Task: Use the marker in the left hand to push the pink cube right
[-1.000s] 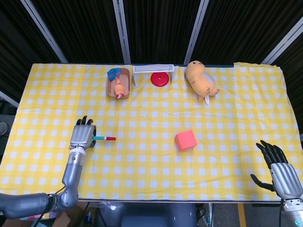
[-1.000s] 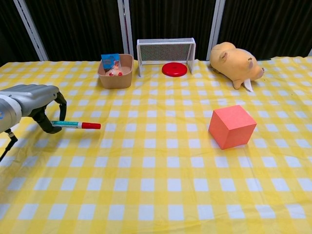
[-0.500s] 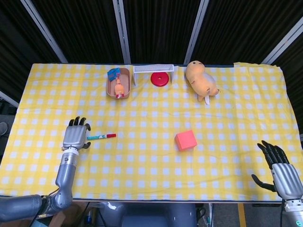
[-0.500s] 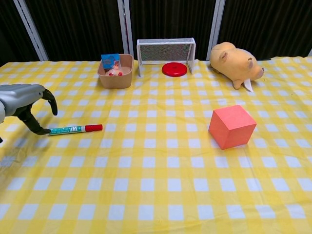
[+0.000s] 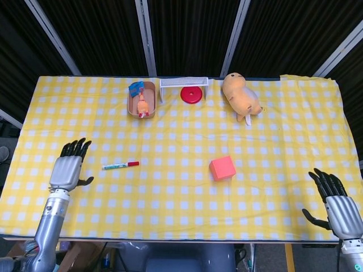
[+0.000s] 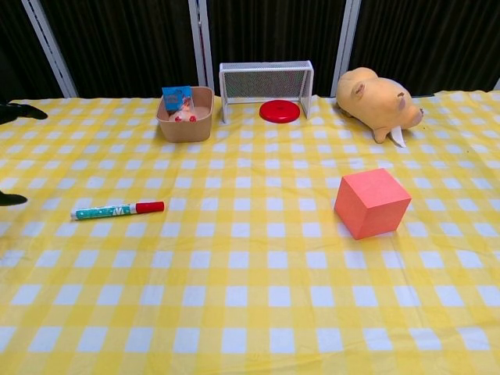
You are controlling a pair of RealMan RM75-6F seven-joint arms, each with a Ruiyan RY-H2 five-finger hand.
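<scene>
One marker (image 5: 120, 165), teal-barrelled with a red cap, lies flat on the table (image 5: 181, 209), at nine o'clock from the one pink cube (image 5: 222, 168). Left hand (image 5: 68, 170) and right hand (image 5: 334, 203) both splayed, holding nothing.

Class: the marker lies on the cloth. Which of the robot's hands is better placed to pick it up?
Left. The left hand is open beside the marker; the right hand sits at the near right corner, to the right of the cube.
</scene>
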